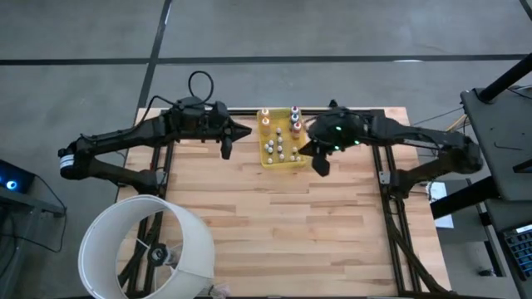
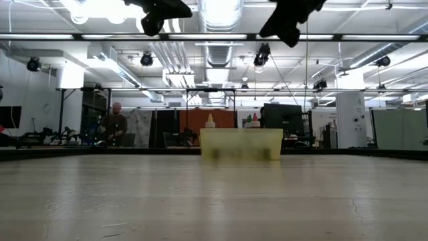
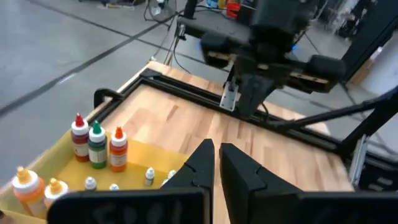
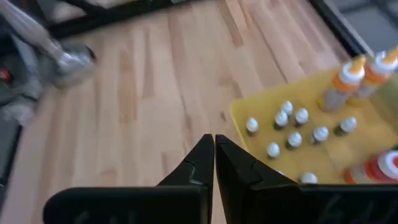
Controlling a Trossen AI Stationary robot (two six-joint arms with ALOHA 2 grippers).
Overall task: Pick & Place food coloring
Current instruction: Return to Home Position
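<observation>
The food coloring bottles [image 1: 281, 137] stand upright in a translucent yellow tray [image 1: 293, 160] near the table's far edge. Several tiny white-capped ones [image 4: 292, 127] fill the middle. Taller bottles with red, green and orange caps [image 3: 96, 146] stand at the tray's far end, and two orange-capped ones [image 4: 351, 81] are beside them. My left gripper [image 1: 226, 148] hovers shut, high above the table just left of the tray. My right gripper [image 1: 321, 164] hovers shut just right of the tray's near corner. In the low view both grippers hang near the picture's top, well above the tray [image 2: 241, 144].
Bare wooden table [image 1: 283, 224] stretches from the tray to the near edge. Black frame rails [image 1: 391, 208] run along the table's left and right sides. A large white round shade [image 1: 150, 249] sits off the near-left corner. A person [image 2: 115, 124] stands far back in the room.
</observation>
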